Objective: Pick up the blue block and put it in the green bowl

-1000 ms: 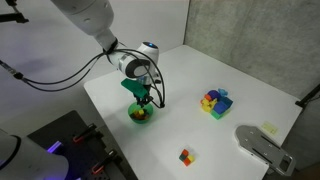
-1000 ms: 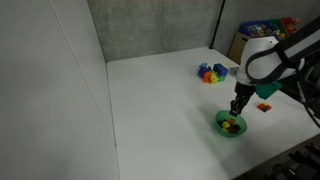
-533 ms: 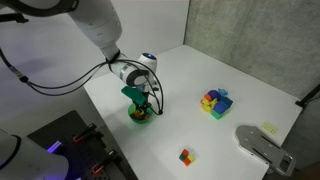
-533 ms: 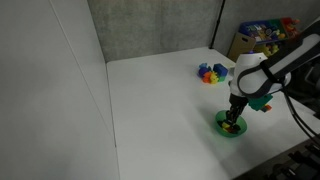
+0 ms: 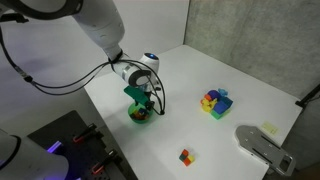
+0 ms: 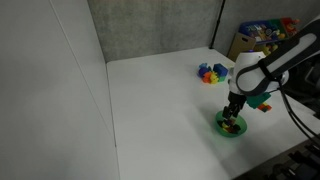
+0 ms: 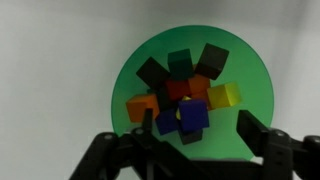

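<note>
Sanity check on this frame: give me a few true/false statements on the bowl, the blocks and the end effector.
1. The end effector hangs right over the green bowl. True.
2. The green bowl is empty. False: it holds several blocks, among them the blue block and a yellow block.
3. The multicoloured block pile sits in the bowl. False: it stands on the table, apart from the bowl.
4. In the wrist view the end effector's fingers stand wide apart, gripping nothing. True.
5. Small coloured cubes lie on the table away from the bowl. True.
</note>
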Controlling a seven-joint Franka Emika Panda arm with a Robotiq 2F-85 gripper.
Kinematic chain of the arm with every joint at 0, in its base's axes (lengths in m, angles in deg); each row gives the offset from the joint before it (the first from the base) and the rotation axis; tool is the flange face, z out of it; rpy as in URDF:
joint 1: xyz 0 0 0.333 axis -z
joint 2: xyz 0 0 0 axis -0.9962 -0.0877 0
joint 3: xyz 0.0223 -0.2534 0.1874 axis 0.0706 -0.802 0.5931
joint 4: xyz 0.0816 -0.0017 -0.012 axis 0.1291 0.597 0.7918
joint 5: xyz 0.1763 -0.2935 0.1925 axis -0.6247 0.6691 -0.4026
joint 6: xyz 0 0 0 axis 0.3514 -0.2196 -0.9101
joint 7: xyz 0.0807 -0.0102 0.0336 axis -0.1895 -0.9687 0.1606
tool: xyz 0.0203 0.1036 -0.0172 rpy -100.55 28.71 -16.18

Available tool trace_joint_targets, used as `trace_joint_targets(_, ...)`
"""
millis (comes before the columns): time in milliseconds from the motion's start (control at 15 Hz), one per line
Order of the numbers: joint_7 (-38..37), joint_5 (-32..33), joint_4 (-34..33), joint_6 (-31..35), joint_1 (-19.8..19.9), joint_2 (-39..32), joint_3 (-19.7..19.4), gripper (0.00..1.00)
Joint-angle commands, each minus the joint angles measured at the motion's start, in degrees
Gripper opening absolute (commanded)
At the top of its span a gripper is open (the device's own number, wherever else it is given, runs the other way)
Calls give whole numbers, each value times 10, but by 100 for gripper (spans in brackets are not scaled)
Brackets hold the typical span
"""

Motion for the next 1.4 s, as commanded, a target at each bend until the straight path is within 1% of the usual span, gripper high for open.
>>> trace_joint_targets(0, 7, -19, 22, -11, 23, 56, 5, 100)
trace_joint_targets(267, 11, -31, 38, -21, 45, 120, -4, 100)
trace_joint_targets(533, -1, -21, 46, -54, 53, 185, -35, 100)
trace_joint_targets(733, -16, 8, 46, -95, 52, 234, -72, 100)
trace_joint_targets(1000, -9, 45, 48, -166, 59, 297, -106, 100)
trace_joint_targets(1200, -14, 80, 51, -216, 64, 344, -122, 100)
trace_joint_targets(1333, -3, 86, 55, -252, 68, 380, -128, 100)
